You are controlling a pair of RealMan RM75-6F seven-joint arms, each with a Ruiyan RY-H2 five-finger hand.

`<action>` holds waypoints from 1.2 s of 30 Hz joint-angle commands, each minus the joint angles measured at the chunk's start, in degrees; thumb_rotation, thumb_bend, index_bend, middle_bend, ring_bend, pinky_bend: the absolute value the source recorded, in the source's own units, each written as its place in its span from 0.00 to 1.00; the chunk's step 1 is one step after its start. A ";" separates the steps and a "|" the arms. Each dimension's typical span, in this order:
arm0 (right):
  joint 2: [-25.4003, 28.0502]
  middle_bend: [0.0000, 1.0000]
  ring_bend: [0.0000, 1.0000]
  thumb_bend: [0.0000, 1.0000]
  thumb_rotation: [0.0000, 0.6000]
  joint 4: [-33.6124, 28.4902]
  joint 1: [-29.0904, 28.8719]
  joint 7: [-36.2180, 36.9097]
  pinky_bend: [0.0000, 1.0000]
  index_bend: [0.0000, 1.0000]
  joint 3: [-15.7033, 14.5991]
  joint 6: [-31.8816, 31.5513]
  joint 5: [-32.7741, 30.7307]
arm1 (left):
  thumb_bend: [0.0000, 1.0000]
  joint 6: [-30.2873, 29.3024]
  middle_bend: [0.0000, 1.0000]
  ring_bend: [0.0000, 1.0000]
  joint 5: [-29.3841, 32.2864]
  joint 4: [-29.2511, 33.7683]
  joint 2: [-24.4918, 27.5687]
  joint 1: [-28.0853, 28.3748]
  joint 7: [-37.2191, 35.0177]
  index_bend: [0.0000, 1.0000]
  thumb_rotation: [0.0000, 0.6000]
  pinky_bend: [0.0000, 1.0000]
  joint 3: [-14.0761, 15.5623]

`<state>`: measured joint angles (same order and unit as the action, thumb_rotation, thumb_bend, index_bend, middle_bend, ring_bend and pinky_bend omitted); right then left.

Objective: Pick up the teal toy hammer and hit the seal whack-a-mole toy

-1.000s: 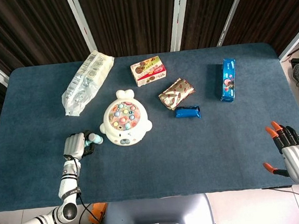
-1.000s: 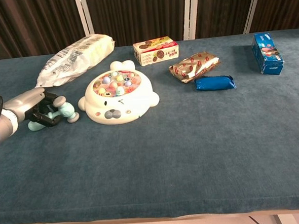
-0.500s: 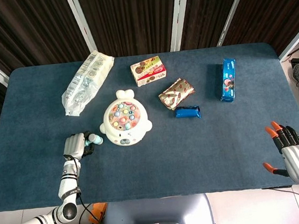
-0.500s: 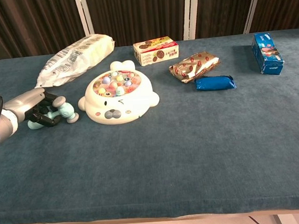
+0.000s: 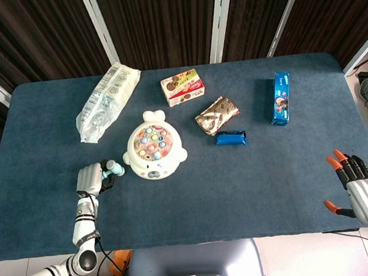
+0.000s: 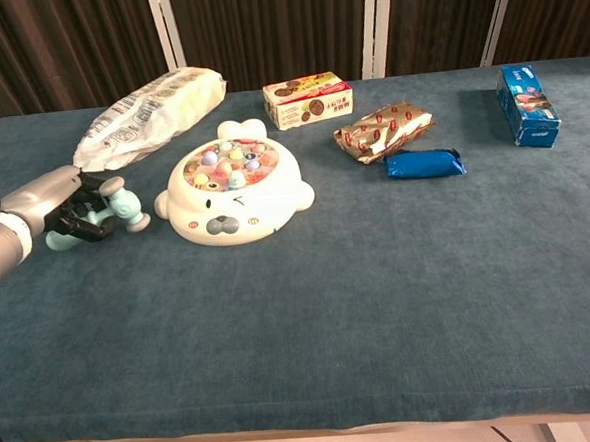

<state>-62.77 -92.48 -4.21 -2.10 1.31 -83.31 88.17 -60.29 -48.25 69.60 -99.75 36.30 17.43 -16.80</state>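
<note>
At nine o'clock of the seal whack-a-mole toy, just beside it: teal toy hammer, clasped by its handle in left hand, head poking out toward the seal at three o'clock of the hand. Fingers curled round the handle; hammer head near the seal's flipper but apart from it. Whether lifted clear of the cloth or resting on it, cannot tell. From the head view, same grip: left hand low at the table's eight o'clock, hammer jutting from it toward the seal toy.

Seal toy flat on the blue table, face toward the near edge, coloured pegs on its back.

Farther out, at eleven o'clock of the seal, long clear packet lying slantwise. At one o'clock, small biscuit box. At three o'clock, brown wrapped snack, with little blue packet just beside it on its near side. Well apart, toward the table's far two o'clock corner, upright-lying blue box.

Off at the table's five o'clock edge, seen only from the head view: right hand, holding nothing, orange-tipped fingers spread, thumb out to the side.
</note>
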 commanded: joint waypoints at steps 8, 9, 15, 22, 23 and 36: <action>-0.02 0.00 0.00 0.31 1.00 -0.07 -0.03 -0.28 0.00 0.00 -0.12 0.16 0.05 | 0.70 -7.65 0.73 0.59 -8.82 -1.33 -1.40 -2.20 -6.04 0.63 1.00 0.66 0.78; -0.01 0.00 0.00 0.31 1.00 -0.08 -0.03 -0.29 0.00 0.00 -0.13 0.17 0.05 | 0.71 -8.04 0.74 0.61 -9.25 -1.46 -1.49 -2.30 -6.37 0.63 1.00 0.70 0.82; -0.03 0.00 0.00 0.31 1.00 -0.18 -0.13 -0.61 0.00 0.00 -0.30 0.49 0.15 | 0.76 -14.48 0.81 0.79 -16.88 -2.99 -2.25 -3.52 -11.11 0.62 1.00 1.00 2.09; 0.11 0.00 0.00 0.31 1.00 -0.38 -0.13 -0.61 0.00 0.00 -0.60 0.53 0.62 | 0.79 -18.52 0.83 0.88 -24.08 1.96 -0.07 -4.66 -16.23 0.62 1.00 1.00 3.13; 0.13 0.00 0.00 0.31 1.00 -0.39 -0.12 -0.56 0.00 0.00 -0.60 0.46 0.68 | 0.79 -18.65 0.83 0.89 -24.70 2.91 0.34 -4.69 -16.52 0.62 1.00 1.00 3.12; 0.45 0.00 0.00 0.31 1.00 -0.61 -0.16 0.07 0.00 0.00 -0.99 0.31 1.64 | 0.82 -13.47 0.87 0.95 -18.85 9.25 -1.41 1.68 3.23 0.62 1.00 1.00 -2.17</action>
<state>-62.38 -93.08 -4.37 -2.13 0.32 -82.97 89.78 -75.80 -70.05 77.48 -99.82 35.38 14.81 -16.91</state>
